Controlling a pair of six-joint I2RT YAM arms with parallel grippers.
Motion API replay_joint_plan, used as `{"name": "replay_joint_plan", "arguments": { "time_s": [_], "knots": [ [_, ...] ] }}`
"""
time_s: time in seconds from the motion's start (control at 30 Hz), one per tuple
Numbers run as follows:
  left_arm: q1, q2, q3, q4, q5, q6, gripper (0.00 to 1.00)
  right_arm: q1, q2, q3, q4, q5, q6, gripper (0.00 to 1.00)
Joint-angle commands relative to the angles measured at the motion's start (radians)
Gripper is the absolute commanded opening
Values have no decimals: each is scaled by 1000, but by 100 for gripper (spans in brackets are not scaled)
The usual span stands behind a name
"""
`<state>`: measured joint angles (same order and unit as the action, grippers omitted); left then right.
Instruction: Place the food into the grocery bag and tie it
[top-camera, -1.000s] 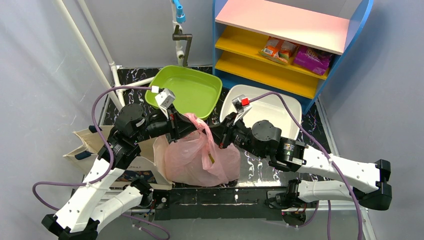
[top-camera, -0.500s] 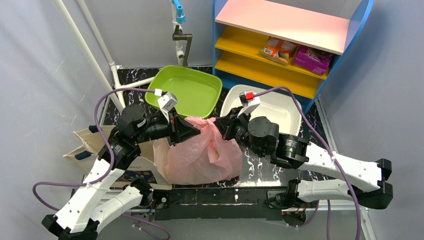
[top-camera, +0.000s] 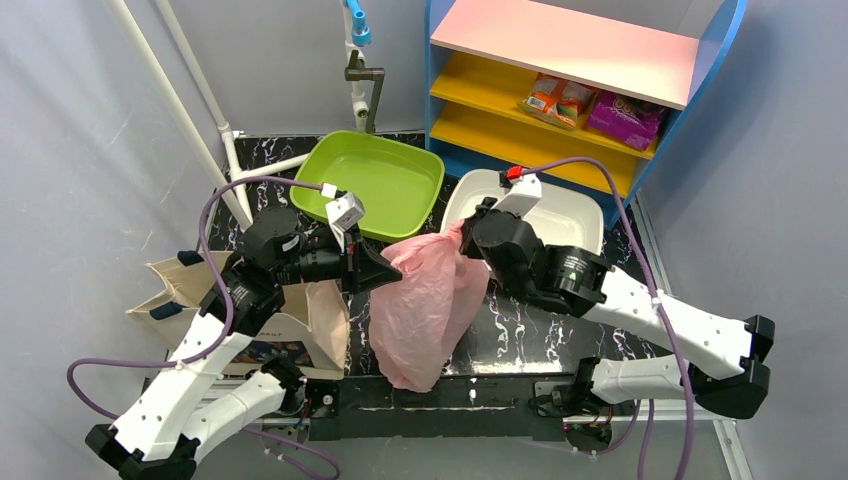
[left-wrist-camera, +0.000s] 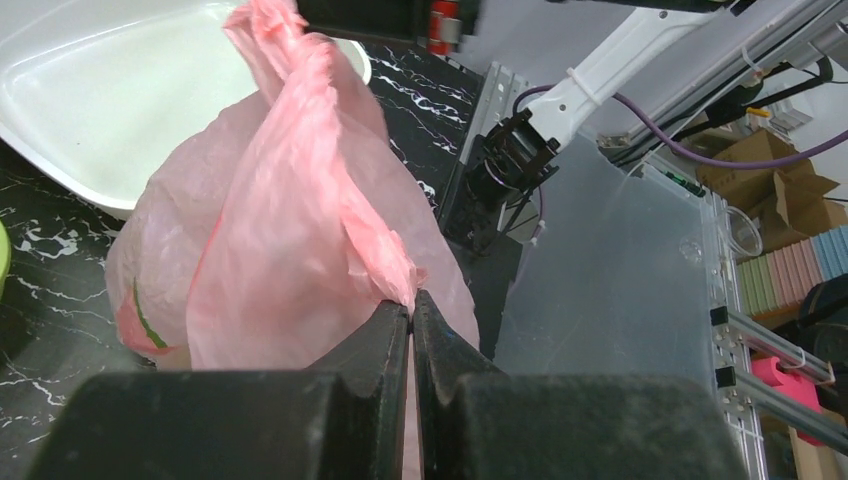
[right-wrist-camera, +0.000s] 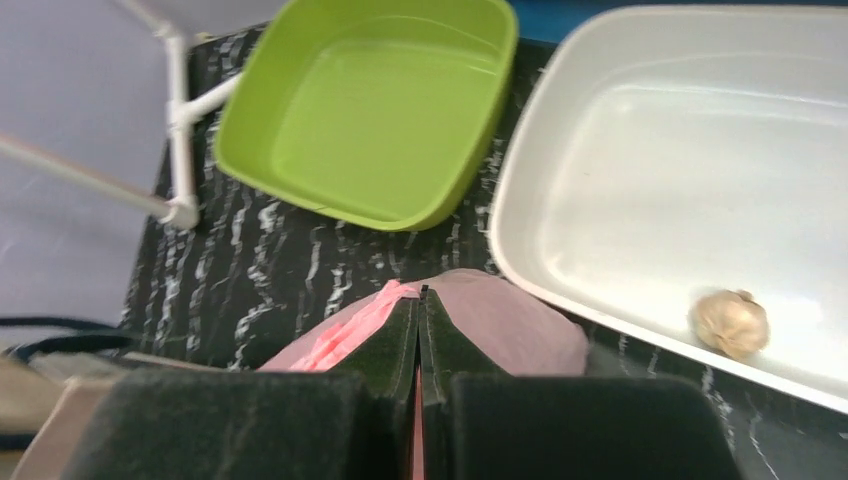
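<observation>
The pink grocery bag (top-camera: 425, 305) hangs between my two grippers, lifted off the black marbled table, its body drooping toward the near edge. My left gripper (top-camera: 378, 272) is shut on one handle of the bag (left-wrist-camera: 300, 230); pink film comes out of the closed tips (left-wrist-camera: 411, 300). My right gripper (top-camera: 462, 235) is shut on the other handle, and pink plastic (right-wrist-camera: 350, 325) bunches at its closed tips (right-wrist-camera: 421, 296). A green streak (left-wrist-camera: 145, 320) shows faintly through the film. The food itself is hidden inside the bag.
A green tub (top-camera: 375, 182) and a white tub (top-camera: 560, 215) stand behind the bag; the white one holds a small beige lump (right-wrist-camera: 733, 322). The beige canvas tote (top-camera: 300, 325) lies at left. A blue shelf (top-camera: 590, 80) with snack packets stands at back right.
Both grippers pulled apart, the right one moving back toward the white tub. The bag went from slumped on the table to stretched and hanging.
</observation>
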<state>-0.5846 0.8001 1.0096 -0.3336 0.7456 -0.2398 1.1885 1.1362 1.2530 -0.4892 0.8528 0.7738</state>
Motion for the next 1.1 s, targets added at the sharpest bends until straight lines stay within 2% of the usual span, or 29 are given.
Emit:
{"name": "replay_joint_plan", "arguments": {
  "time_s": [0.0, 0.17, 0.3, 0.43, 0.47, 0.53, 0.63, 0.7, 0.77, 0.83, 0.97, 1.07],
  "knots": [
    [-4, -3, 58, -27, 102, 40, 0, -129, 28, 32, -136, 21, 130, 1],
    [-4, -22, 75, -93, 140, 77, 0, -275, 98, 0, -128, -67, 122, 1],
    [-4, -70, 54, -167, 116, 112, 0, -357, 168, -20, -114, -124, 117, 1],
    [-4, -145, 7, -215, 76, 115, 0, -431, 197, -100, 9, -223, 79, 1],
    [-4, -190, -15, -222, 70, 96, 0, -457, 193, -140, 88, -254, 18, 1],
    [-5, -269, -31, -293, 27, 94, 0, -481, 195, -154, 133, -287, -76, 1],
    [-4, -322, -52, -312, -22, 79, 0, -479, 122, -175, 235, -509, -169, 1],
    [-4, -305, -28, -307, -53, 62, 2, -424, 71, -121, 197, -564, -228, 1],
    [-4, -263, 35, -284, -42, 42, 52, -345, 36, -55, 120, -549, -247, 1],
    [-4, -198, 144, -301, -44, 47, 68, -268, 18, -30, 114, -513, -251, 1],
    [-4, -76, 275, -361, -24, 32, 74, -190, 26, -5, 119, -463, -240, 1],
    [-4, -11, 318, -413, -4, -31, 73, -166, 39, -1, 117, -439, -230, 1]
  ]
}}
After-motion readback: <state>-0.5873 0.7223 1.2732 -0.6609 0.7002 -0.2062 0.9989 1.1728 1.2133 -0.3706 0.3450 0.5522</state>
